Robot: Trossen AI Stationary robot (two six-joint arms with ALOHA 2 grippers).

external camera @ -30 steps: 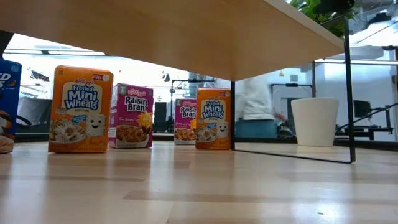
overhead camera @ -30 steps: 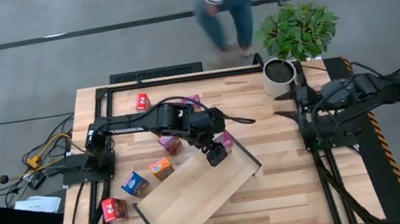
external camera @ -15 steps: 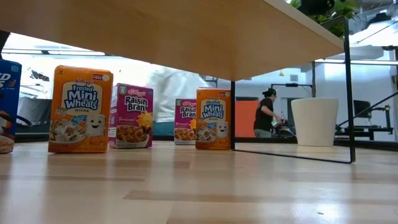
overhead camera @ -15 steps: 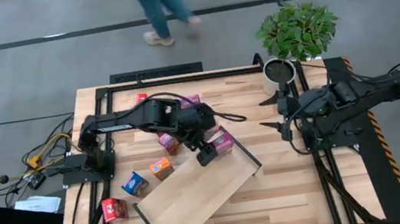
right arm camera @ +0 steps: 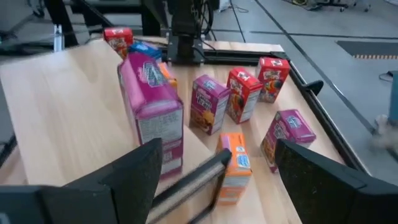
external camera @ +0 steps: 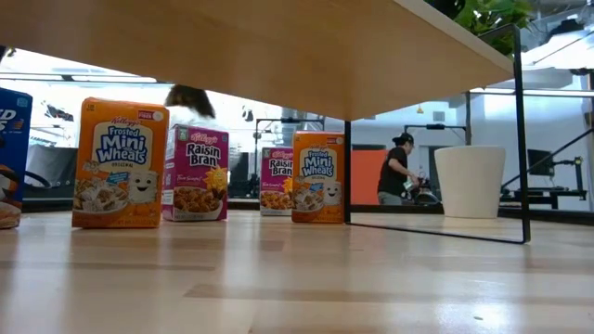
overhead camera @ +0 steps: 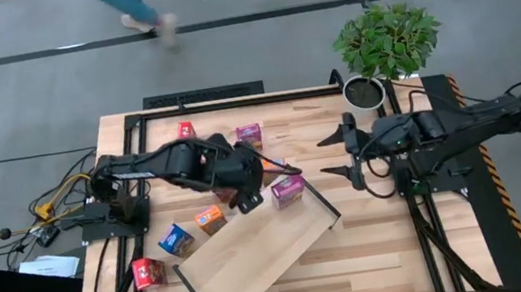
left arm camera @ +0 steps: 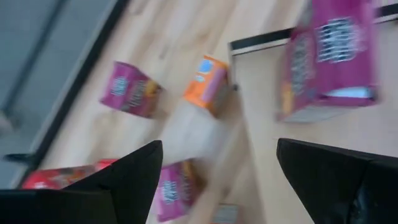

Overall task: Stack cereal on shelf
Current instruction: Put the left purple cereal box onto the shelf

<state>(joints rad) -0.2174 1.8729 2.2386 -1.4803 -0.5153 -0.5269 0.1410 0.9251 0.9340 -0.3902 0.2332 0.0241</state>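
Note:
The shelf is a pale board with a black frame, lying slantwise on the near middle of the table. One magenta cereal box stands upright on its bottom at the shelf's far corner. My left gripper hangs open just left of that box, holding nothing. My right gripper stands open to the box's right, pointing at it and also holding nothing. Several other cereal boxes stand on the tabletop: red, magenta, orange, blue and red.
A potted plant in a white pot stands at the table's far right corner. Cables trail off the left edge. A person's legs pass on the floor beyond the far edge. In the low view the shelf's underside spans the top.
My left gripper has drawn back from the magenta box toward the table's left and risen a little, turning as it went. The box stays standing on the shelf's corner. My right gripper has reached toward the table's middle, nearer the box. The person has walked leftward.

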